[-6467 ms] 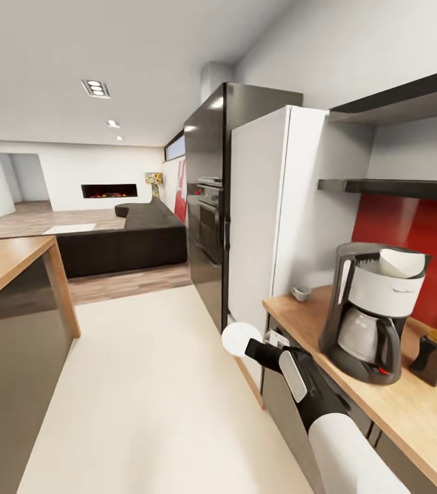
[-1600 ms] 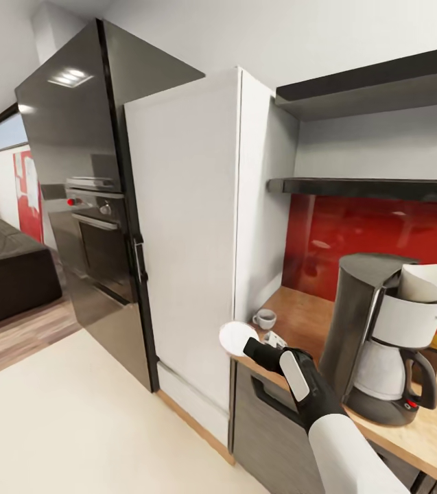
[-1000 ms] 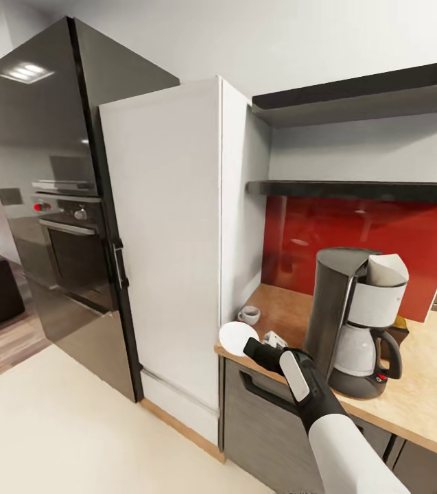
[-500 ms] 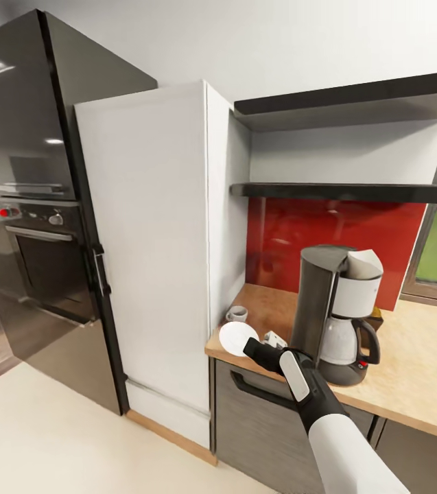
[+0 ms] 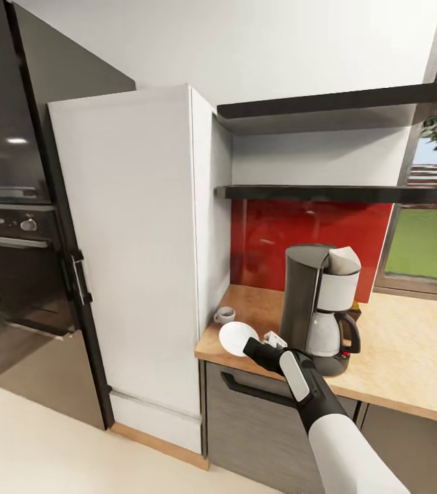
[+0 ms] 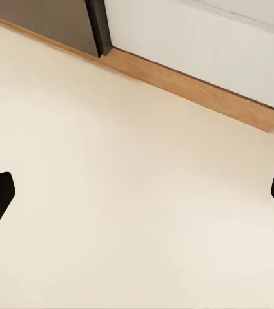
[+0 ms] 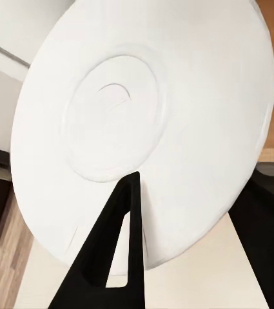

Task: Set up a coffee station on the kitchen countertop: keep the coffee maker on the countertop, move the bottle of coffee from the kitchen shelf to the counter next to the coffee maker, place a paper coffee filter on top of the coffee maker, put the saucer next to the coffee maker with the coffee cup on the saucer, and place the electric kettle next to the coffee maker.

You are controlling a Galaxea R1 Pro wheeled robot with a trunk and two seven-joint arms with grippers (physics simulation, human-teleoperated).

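Observation:
The black coffee maker (image 5: 314, 309) stands on the wood-tone kitchen countertop (image 5: 410, 367) with a white paper filter (image 5: 345, 259) in its top. The white coffee cup (image 5: 223, 315) sits at the counter's left end, by the tall white cabinet. My right gripper (image 5: 254, 345) is shut on the rim of the white saucer (image 5: 237, 338), held in front of the counter's left corner; one black finger (image 7: 114, 254) lies across the saucer (image 7: 143, 129). A brownish cap of the bottle of coffee (image 5: 355, 311) peeks out behind the machine. My left gripper (image 6: 137, 196) hangs open over the floor. The electric kettle is out of view.
A tall white cabinet (image 5: 132, 261) stands left of the counter, with a dark oven unit (image 5: 12, 233) beyond it. Two dark shelves (image 5: 328, 193) and a red backsplash (image 5: 307, 237) are above the counter. A window (image 5: 427, 237) is at the right. Cream floor (image 6: 130, 167) lies below.
The whole view has swung right and nearer the counter, so the camera moved. The saucer stays in my right gripper, now in front of the counter's left corner.

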